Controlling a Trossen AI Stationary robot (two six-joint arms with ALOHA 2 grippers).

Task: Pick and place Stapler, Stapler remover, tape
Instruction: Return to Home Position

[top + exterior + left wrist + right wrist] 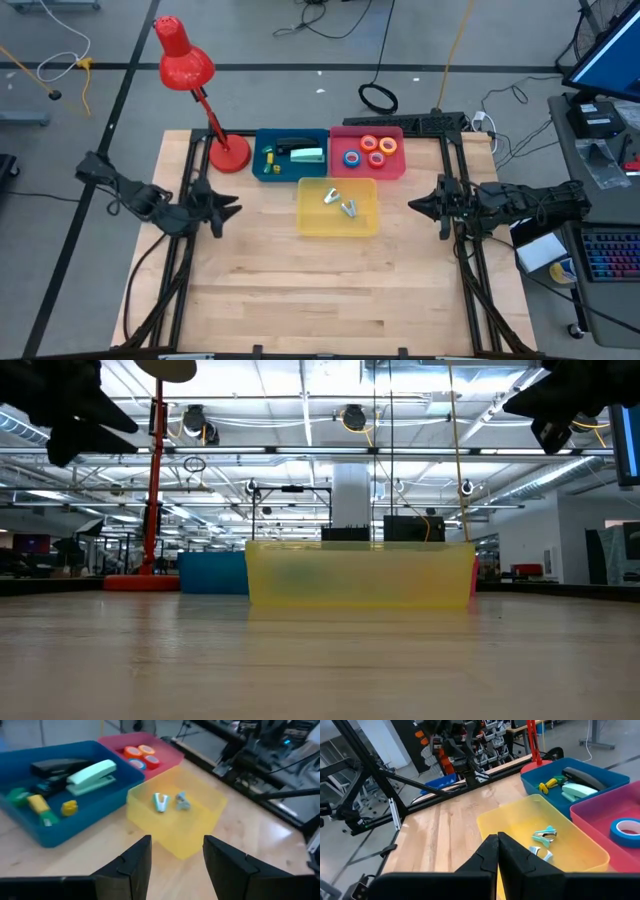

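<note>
High view: tape (pixel 372 150) in the pink bin (pixel 392 166), staplers (pixel 305 155) in the blue bin (pixel 300 173), removers (pixel 348 207) in the yellow bin (pixel 320 222), by the bench's back edge. Left gripper (pixel 232 208) gapes empty, right gripper (pixel 415 205) is pinched closed on nothing, at opposite edges. You likely just park both.

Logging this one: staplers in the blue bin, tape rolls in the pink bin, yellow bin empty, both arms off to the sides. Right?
Not empty: the high view shows two staple removers in the yellow bin. Staplers in the blue bin, tape rolls in the pink bin, and the left arm and right arm at the sides are right.
</note>
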